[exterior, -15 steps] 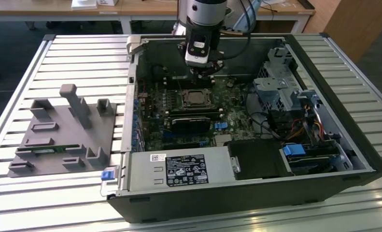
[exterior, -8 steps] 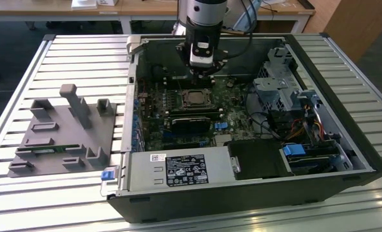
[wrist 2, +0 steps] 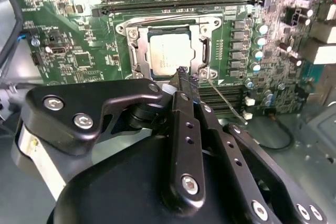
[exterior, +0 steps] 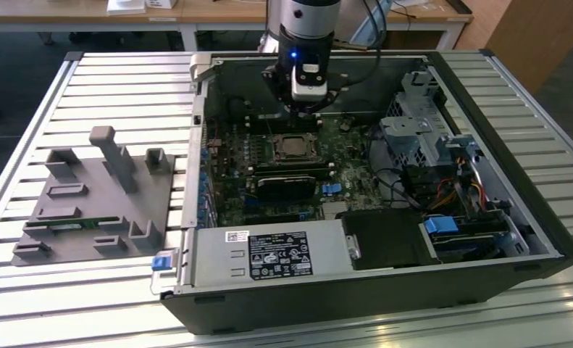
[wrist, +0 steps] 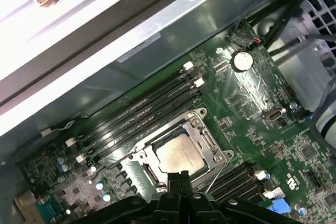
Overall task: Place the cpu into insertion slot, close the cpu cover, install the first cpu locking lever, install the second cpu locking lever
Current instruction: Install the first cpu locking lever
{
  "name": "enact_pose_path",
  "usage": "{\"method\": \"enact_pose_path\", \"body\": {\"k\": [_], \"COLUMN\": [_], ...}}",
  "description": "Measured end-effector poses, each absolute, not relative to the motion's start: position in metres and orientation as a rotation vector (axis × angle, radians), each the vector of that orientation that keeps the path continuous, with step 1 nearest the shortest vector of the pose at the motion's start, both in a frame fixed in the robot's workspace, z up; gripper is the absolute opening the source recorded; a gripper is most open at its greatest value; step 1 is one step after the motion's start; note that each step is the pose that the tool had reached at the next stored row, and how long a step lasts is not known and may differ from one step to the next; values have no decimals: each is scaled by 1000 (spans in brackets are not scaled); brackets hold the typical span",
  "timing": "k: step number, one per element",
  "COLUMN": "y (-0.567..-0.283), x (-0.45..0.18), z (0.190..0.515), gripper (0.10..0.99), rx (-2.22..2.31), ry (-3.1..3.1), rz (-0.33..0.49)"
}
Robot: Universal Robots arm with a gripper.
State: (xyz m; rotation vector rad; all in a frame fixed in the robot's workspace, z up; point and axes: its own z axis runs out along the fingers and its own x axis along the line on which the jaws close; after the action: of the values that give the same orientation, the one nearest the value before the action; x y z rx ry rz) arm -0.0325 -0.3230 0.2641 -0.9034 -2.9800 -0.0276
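The gripper (wrist 2: 187, 77), fingers squeezed shut on nothing, sits by the cpu cover (wrist 2: 139, 56); pushing the thin locking lever (wrist 2: 226, 98) likely needs a slow, steady press.

Open case (exterior: 383, 297) lying on its side on a slatted metal table (exterior: 122, 80), wooden desk (exterior: 219, 11) behind it. Grey fixture block (exterior: 74, 217) sits on the table at the exterior view's left, just beside the case. Inside there's a silver power supply (exterior: 266, 254) along the near edge with a blue tab (exterior: 162, 262) at its corner, and a drive cage (exterior: 412, 138) at the exterior view's right with cables below it. Green motherboard (wrist: 252, 93) has long black memory slots (wrist: 142, 108) and a coin battery (wrist: 242, 60).
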Motion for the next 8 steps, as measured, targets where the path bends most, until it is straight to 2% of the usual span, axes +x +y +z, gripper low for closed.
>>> {"method": "enact_pose_path", "body": {"k": [8], "y": [-323], "x": [-32], "z": [264], "gripper": [106], "rx": [-799], "ry": [-3009], "rz": [-26]}}
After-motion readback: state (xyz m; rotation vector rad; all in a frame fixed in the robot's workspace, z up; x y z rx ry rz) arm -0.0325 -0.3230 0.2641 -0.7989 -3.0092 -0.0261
